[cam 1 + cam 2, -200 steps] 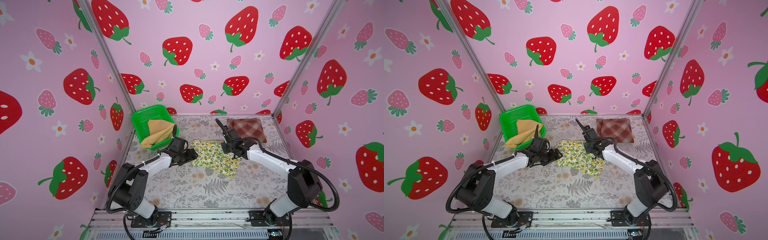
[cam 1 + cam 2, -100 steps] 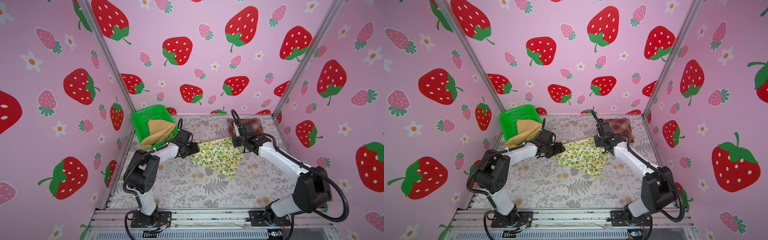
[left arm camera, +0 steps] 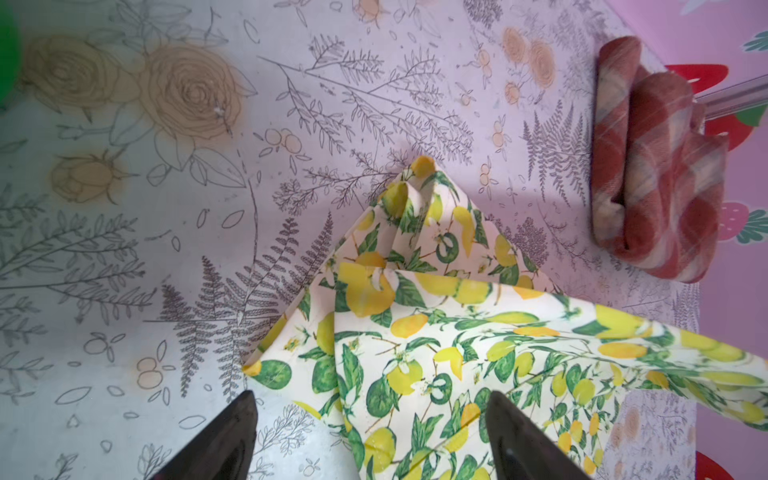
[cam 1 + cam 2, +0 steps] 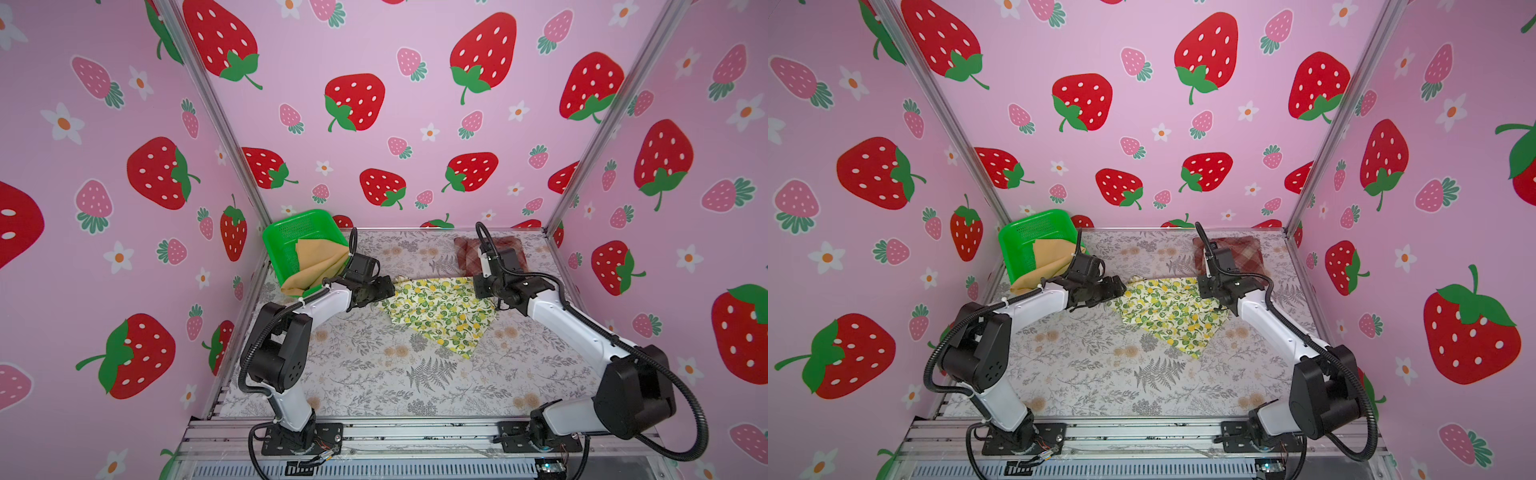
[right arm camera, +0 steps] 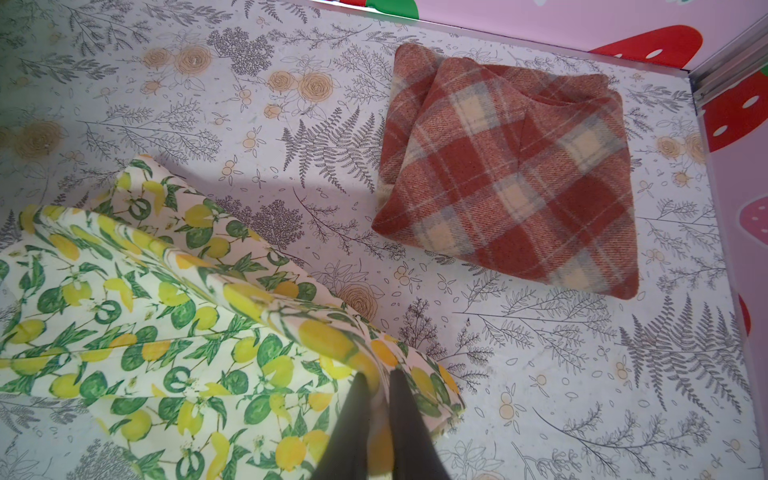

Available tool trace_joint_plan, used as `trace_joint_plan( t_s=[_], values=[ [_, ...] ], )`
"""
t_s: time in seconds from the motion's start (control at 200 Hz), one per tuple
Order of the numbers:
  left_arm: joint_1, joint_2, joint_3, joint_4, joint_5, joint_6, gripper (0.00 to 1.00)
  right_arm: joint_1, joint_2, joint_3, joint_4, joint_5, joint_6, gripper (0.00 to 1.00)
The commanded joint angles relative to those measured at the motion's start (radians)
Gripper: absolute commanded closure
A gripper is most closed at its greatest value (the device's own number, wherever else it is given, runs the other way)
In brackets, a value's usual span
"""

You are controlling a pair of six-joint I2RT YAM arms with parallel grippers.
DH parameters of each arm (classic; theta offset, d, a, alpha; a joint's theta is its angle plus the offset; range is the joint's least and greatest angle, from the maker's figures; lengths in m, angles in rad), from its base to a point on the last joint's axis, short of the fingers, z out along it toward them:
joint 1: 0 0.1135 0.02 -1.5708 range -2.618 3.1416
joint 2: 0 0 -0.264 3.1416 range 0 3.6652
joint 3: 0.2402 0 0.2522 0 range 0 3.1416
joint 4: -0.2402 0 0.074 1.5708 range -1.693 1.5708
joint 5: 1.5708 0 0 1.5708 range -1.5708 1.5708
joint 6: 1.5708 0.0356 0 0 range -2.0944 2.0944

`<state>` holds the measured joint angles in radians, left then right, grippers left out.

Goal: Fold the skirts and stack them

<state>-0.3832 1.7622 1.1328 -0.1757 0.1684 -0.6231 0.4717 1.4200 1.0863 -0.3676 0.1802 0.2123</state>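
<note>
Lemon skirt: the cream cloth skirt printed with yellow lemons and green leaves point(image 4: 440, 311) is lying partly folded at the centre of both top views point(image 4: 1169, 311), between the two arms, on the table.
Right gripper: the black right gripper point(image 5: 376, 384) is pinching a raised fold of the lemon skirt point(image 5: 166, 332); its two fingers point(image 5: 401, 415) are sitting almost together with cloth between them, at the lower middle of the right wrist view.
Left gripper: the black left gripper point(image 3: 370, 409) is standing with its jaws wide apart and holding nothing; one fingertip point(image 3: 232, 428) is lying over bare table, its partner over the lemon skirt point(image 3: 436, 353).
Plaid skirt: the thick red-brown and cream plaid skirt point(image 5: 511, 183) is resting folded in the upper right of the right wrist view, apart from the lemon skirt; in a top view it point(image 4: 467, 255) is partly hidden behind the right arm.
Mustard skirt: the plain mustard-yellow cloth skirt point(image 4: 318, 264) is lying in the green perforated plastic basket point(image 4: 291, 232), left of centre in both top views.
Surface: the grey table printed with ferns and flowers point(image 4: 374, 374) is filling the lower middle of the top views.
</note>
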Motion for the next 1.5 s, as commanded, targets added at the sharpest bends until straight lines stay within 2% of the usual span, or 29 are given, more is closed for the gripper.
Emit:
trace_joint_plan(
  t_s=[0.0,0.175,0.32,0.46,0.59,0.73,0.921,1.201,1.491],
  values=[
    [0.01,0.05,0.077,0.009,0.015,0.052,0.13,-0.007,-0.036,-0.009,-0.001,-0.01,0.01,0.86],
    [0.017,0.139,0.173,-0.011,0.051,0.056,0.14,-0.011,-0.058,-0.031,0.007,-0.007,0.018,0.86],
    [0.015,0.15,0.197,0.006,0.094,0.002,0.14,-0.012,-0.097,-0.078,0.025,-0.016,0.019,0.87],
    [0.015,0.118,0.21,-0.018,0.141,-0.098,0.13,-0.013,-0.13,-0.124,0.032,-0.026,0.024,0.86],
    [0.009,0.051,0.223,-0.12,0.106,-0.191,0.09,-0.012,-0.156,-0.178,0.072,-0.038,0.039,0.86],
    [-0.013,-0.058,0.143,-0.088,0.063,-0.354,0.04,-0.012,-0.185,-0.247,0.118,-0.062,0.06,0.86],
    [-0.059,-0.11,0.099,-0.059,0.052,-0.527,0.03,-0.012,-0.212,-0.31,0.15,-0.084,0.081,0.86],
    [-0.112,-0.028,0.085,0.039,0.05,-0.659,0.07,-0.012,-0.273,-0.361,0.15,-0.081,0.094,0.87],
    [-0.108,0.136,0.171,0.074,0.068,-0.681,0.15,-0.013,-0.328,-0.42,0.155,-0.093,0.108,0.86]
  ],
)
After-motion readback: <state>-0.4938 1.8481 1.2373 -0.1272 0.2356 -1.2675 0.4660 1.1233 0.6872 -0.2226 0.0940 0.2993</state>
